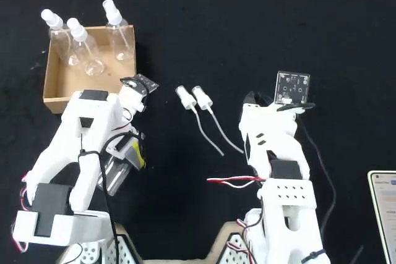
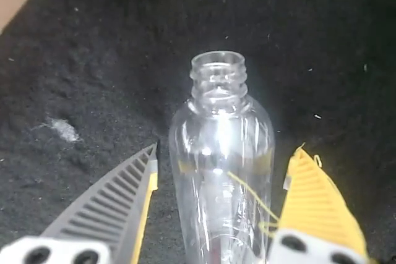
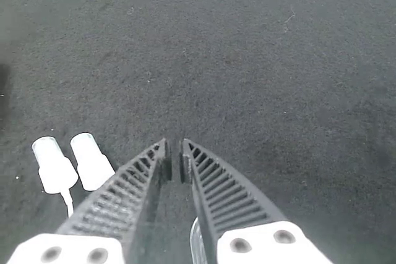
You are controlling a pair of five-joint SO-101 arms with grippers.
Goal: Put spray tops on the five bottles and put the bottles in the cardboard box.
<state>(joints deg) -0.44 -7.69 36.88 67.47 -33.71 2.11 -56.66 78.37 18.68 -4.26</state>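
**Grip the open bottle squarely, then fetch a top**

The left gripper (image 2: 226, 151) straddles an uncapped bottle (image 2: 219, 122) at the near left of the table (image 1: 278, 23). Its fingers are apart, with a gap showing on the gray side. The right gripper (image 3: 174, 153), its fingers almost together on nothing, sits just right of the 2 spray tops (image 1: 185, 97) lying mid-table. 3 capped bottles (image 1: 83, 51) stand in the cardboard box (image 1: 55, 94) at far left.

The left should probably close on the body below the shoulder, firmly but without denting the thin plastic, leaving the neck clear. The right should then open and take a top by its white head, with the tube trailing free.
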